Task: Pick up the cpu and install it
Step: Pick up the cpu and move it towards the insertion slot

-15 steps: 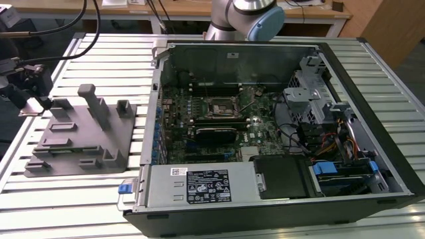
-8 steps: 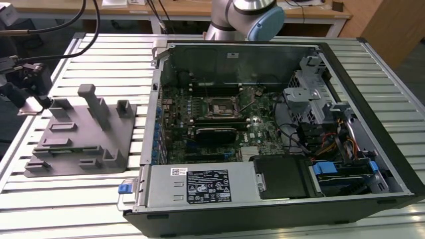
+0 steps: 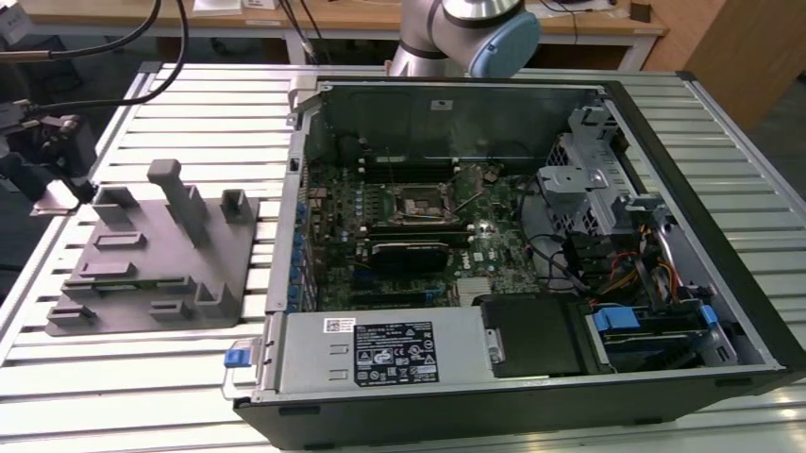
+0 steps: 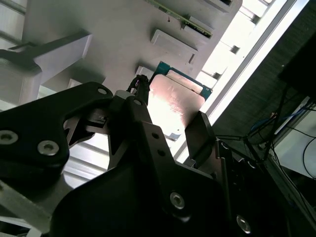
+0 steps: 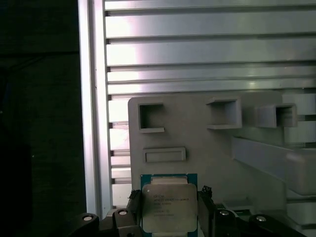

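Note:
The cpu [image 5: 168, 207], a flat square chip with a silver-grey top and green edge, sits between the two black fingers [image 5: 134, 201] of my gripper [image 5: 169, 210]. Both fingers press its opposite sides. In the second wrist view the cpu [image 4: 177, 101] is again clamped in the gripper [image 4: 168, 114], hanging over the grey fixture block [image 4: 118, 44]. In the exterior view the gripper [image 3: 51, 179] is at the far left, beside the fixture block [image 3: 158, 260]. The black motherboard socket [image 3: 418, 200] lies inside the open computer case.
The open computer case [image 3: 655, 142] fills the exterior view's right half, with a power supply [image 3: 377, 351], cables and drive bays inside. The fixture block has upright posts [image 3: 170, 184]. A slatted metal table [image 3: 126, 396] carries everything; its edge [image 5: 91, 98] runs close to the gripper.

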`<action>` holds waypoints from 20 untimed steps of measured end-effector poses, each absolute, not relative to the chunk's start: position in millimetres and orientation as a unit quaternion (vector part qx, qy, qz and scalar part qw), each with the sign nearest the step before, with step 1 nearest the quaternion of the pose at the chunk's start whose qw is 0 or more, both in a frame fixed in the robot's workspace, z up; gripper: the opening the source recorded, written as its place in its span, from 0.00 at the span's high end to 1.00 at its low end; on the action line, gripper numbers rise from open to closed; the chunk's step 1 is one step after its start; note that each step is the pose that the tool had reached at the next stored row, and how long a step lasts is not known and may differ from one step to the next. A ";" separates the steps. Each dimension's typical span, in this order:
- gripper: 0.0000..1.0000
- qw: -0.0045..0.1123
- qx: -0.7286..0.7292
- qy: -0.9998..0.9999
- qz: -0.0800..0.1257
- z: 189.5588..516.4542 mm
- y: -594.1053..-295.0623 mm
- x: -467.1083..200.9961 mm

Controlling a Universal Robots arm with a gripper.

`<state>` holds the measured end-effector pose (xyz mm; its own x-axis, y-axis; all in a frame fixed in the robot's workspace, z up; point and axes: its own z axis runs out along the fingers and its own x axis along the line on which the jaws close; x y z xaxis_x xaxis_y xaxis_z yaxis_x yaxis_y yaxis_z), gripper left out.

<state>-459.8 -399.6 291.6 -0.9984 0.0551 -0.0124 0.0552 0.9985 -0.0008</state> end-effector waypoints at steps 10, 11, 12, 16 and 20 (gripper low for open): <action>0.46 0.006 0.028 1.000 -0.001 297.6 -399.5 -459.8; 0.46 0.006 0.028 1.000 -0.001 298.2 -399.5 -459.8; 0.46 0.006 0.028 1.000 -0.001 298.9 -399.4 -459.8; 0.46 0.006 0.028 1.000 -0.001 301.5 -399.4 -459.8; 0.46 0.006 0.028 1.000 -0.001 304.2 -399.3 -459.9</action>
